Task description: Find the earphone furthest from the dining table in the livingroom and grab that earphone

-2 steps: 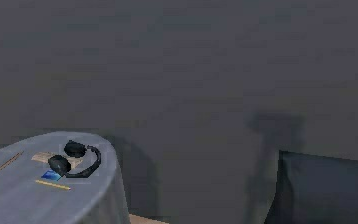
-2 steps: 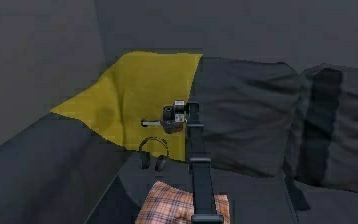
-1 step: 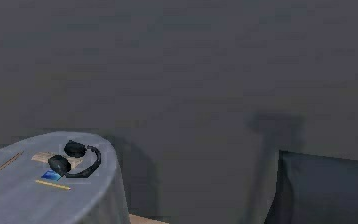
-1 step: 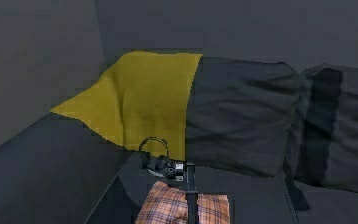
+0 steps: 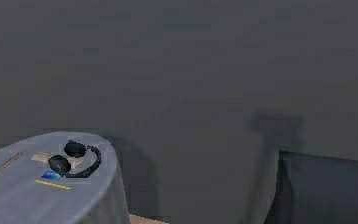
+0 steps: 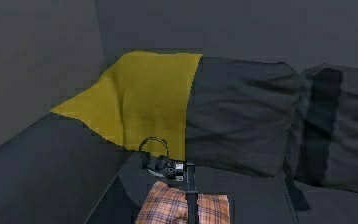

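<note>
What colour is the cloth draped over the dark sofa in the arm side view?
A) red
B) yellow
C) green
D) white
B: the cloth spread over the sofa is plainly yellow against the dark cushions.

I am looking into a home's living room. In the arm side view a dark sofa with fat back cushions spans the frame, a yellow throw draped at its upper left. At the forward view's lower left, a small round table stands by a plain grey wall.
</note>
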